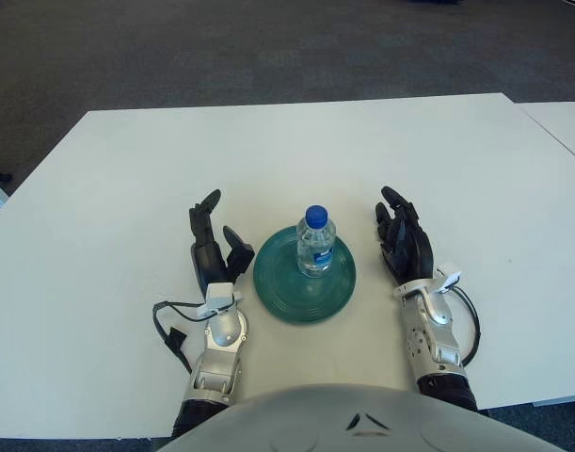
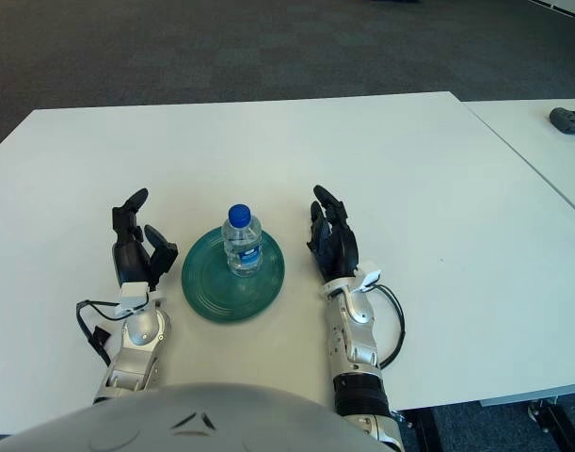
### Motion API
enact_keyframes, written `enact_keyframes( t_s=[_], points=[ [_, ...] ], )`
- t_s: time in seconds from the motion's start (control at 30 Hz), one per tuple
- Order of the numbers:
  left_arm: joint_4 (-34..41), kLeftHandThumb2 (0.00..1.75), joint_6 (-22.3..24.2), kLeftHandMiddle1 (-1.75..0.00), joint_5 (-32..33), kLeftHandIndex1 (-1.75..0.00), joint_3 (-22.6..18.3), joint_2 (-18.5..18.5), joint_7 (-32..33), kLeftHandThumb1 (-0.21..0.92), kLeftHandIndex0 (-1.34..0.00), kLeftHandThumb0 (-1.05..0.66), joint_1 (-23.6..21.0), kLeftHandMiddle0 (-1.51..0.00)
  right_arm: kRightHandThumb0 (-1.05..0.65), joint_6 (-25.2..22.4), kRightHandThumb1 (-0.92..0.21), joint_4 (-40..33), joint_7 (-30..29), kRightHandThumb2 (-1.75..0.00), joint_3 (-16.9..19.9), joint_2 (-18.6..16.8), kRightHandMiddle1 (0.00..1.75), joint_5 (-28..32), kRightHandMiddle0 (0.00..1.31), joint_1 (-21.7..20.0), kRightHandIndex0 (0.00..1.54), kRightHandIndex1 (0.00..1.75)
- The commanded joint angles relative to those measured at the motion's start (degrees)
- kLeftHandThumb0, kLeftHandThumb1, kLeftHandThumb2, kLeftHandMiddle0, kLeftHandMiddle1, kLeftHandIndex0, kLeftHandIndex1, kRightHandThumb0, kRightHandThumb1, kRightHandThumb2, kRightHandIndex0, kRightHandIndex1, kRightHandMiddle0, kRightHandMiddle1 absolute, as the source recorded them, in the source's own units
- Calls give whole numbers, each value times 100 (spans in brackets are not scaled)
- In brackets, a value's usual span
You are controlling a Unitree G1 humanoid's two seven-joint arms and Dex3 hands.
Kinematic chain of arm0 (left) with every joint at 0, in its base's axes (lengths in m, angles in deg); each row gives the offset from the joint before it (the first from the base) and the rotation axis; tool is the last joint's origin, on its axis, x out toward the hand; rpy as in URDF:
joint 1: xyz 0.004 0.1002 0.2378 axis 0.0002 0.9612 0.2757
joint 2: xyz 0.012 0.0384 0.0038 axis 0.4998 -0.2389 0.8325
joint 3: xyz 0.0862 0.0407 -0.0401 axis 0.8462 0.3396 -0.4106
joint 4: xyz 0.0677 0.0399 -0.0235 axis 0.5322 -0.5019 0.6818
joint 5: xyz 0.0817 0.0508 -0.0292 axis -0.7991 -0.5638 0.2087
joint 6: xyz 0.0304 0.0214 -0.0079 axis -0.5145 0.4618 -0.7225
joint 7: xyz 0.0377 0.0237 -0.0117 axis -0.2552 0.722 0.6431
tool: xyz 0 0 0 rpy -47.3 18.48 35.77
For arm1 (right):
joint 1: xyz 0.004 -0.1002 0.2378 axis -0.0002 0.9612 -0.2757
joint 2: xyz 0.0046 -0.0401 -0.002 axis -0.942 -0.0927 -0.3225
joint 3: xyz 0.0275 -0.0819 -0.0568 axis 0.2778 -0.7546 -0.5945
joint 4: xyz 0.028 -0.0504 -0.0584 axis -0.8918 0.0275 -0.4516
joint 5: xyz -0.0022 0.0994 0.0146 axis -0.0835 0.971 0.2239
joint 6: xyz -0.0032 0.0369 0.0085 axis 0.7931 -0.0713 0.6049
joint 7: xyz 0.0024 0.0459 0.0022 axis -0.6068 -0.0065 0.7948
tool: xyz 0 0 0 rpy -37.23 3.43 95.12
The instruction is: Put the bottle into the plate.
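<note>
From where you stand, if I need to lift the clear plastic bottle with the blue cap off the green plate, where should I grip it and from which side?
Grip the clear plastic bottle with the blue cap around its labelled mid-body, coming in sideways. It stands upright near the middle of the round green plate, so a level wrap above the rim probably holds best. Either open hand flanks it: left hand, right hand.

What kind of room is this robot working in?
Probably an office or lab room: dark carpet floor, plain white tables, a second one at the right. On the near one, a bottle stands on a green plate between the open left hand and right hand.
</note>
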State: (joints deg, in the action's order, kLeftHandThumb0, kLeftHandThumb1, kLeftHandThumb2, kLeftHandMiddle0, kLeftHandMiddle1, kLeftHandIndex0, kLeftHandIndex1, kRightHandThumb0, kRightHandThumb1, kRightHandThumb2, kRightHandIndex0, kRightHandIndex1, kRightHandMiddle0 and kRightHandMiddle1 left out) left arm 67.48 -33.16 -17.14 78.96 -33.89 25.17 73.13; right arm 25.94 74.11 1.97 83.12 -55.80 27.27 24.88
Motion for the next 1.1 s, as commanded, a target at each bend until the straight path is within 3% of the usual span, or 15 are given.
enact_keyframes(
  t_s=[0.0, 0.3, 0.47, 0.83, 1.07],
  points=[
    [-61, 90, -112, -15, 189, -100, -80, 139, -361, 92, -41, -78, -104, -67, -72, -267, -92, 239, -37, -64, 53, 18, 64, 9, 0, 127, 40, 0],
    [293, 69, 684, -18, 1036, -105, -258, 493, -1668, 92, -47, -63, -105, -76, -72, -266, -92, 273, -22, -64, 76, 18, 64, 7, 0, 98, 40, 0],
    [106, 61, 842, -19, 1349, -104, -378, 610, -2164, 92, -46, -57, -166, -75, -72, -273, -92, 289, -18, -64, 90, 27, 64, 13, 0, 76, 40, 0],
    [-388, 52, 1215, -18, 1697, -98, -660, 619, -2624, 92, -39, -60, -496, -70, -72, -286, -92, 330, 2, -64, 131, 44, 64, 23, 0, 25, 40, 0],
    [-694, 63, 1371, -15, 1723, -93, -840, 672, -2736, 92, -29, -58, -743, -66, -72, -295, -92, 381, 21, -64, 171, 52, 64, 25, 0, -28, 40, 0]
  ],
)
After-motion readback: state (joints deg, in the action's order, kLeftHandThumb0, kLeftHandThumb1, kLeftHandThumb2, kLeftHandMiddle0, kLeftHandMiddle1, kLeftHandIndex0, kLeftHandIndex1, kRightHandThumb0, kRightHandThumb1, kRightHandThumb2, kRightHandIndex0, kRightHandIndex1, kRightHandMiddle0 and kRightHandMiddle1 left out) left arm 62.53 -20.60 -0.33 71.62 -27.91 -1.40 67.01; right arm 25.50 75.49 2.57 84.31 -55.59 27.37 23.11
